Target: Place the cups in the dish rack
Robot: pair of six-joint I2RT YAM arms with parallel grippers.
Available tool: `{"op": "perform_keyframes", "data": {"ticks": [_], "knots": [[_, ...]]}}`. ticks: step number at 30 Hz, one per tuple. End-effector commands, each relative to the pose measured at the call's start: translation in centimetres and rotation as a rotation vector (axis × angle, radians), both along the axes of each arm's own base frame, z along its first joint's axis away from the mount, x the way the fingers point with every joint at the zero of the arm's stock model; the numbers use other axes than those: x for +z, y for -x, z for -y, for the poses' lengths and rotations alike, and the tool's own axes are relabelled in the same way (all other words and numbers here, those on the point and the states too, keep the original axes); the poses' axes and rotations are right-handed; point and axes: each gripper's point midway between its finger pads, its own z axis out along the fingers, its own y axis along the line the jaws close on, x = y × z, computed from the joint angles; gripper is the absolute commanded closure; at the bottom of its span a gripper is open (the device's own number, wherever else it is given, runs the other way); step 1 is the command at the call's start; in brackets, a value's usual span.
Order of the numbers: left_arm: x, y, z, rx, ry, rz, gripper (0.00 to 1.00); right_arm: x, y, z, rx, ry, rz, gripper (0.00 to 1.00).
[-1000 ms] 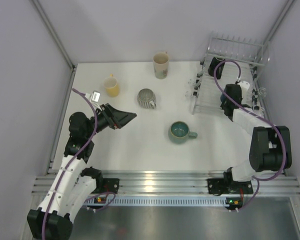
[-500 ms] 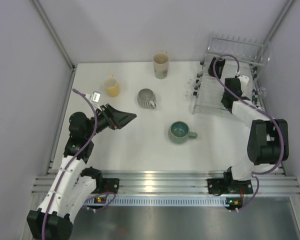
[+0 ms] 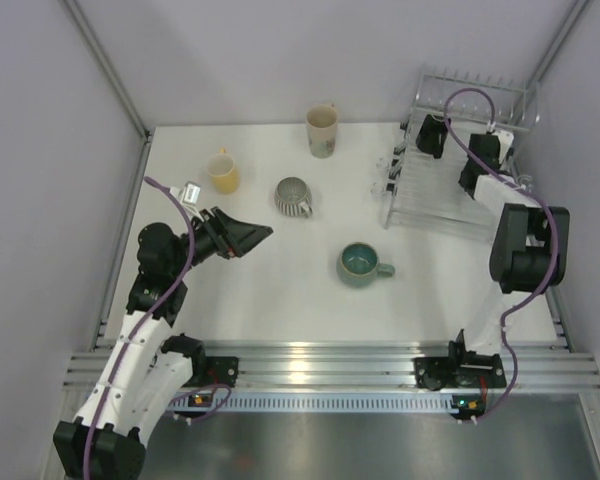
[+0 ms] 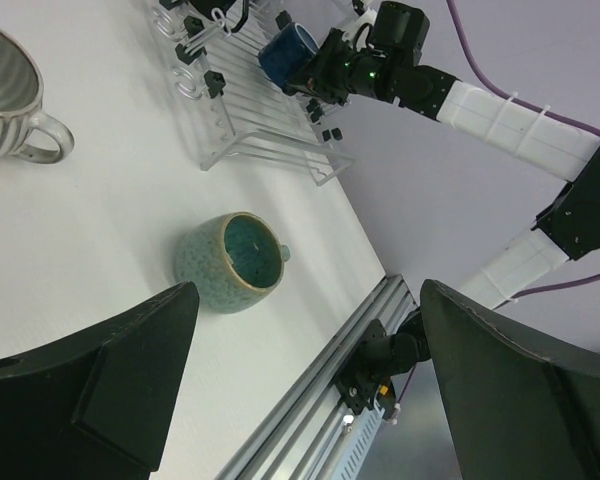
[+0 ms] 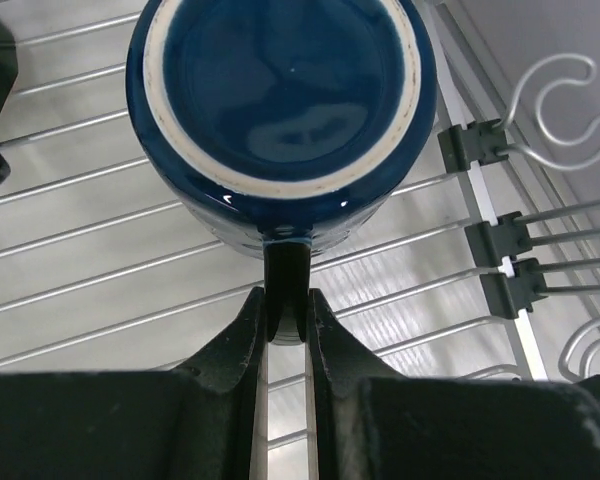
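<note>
My right gripper (image 5: 286, 312) is shut on the handle of the dark blue mug (image 5: 280, 110). It holds the mug bottom-up over the wires of the dish rack (image 5: 100, 250). The left wrist view shows the same mug (image 4: 285, 55) above the rack (image 4: 260, 120). A black mug (image 3: 432, 135) sits in the rack (image 3: 450, 200) at the far end. The teal-green mug (image 3: 360, 264), grey ribbed mug (image 3: 293, 196), yellow mug (image 3: 222, 172) and tall cream mug (image 3: 322, 130) stand on the table. My left gripper (image 3: 255, 235) is open and empty, left of the teal-green mug (image 4: 230, 262).
The white table (image 3: 280, 290) is walled on three sides. An aluminium rail (image 3: 310, 360) runs along its near edge. Wire hooks (image 5: 550, 100) and black clips (image 5: 500, 240) line the rack's right edge.
My right arm has carried the dark blue mug toward the far end of the rack. The left arm and the mugs on the table have not moved.
</note>
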Motion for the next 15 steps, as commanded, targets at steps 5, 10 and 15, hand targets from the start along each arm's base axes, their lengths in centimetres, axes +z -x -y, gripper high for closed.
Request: {"op": "perform_keyframes", "data": {"ticks": [5, 10, 15], "knots": [[1.8, -0.2, -0.2, 0.01, -0.022, 0.063, 0.02, 5.9, -6.9, 1.5, 0.03, 0.052, 0.239, 1.0], [1.3, -0.1, -0.2, 0.011, -0.027, 0.053, 0.02, 7.2, -8.2, 1.4, 0.048, 0.053, 0.293, 0.98], [0.7, -0.2, -0.3, 0.023, -0.029, 0.041, 0.02, 7.3, -8.9, 1.5, 0.045, 0.054, 0.306, 0.99]]}}
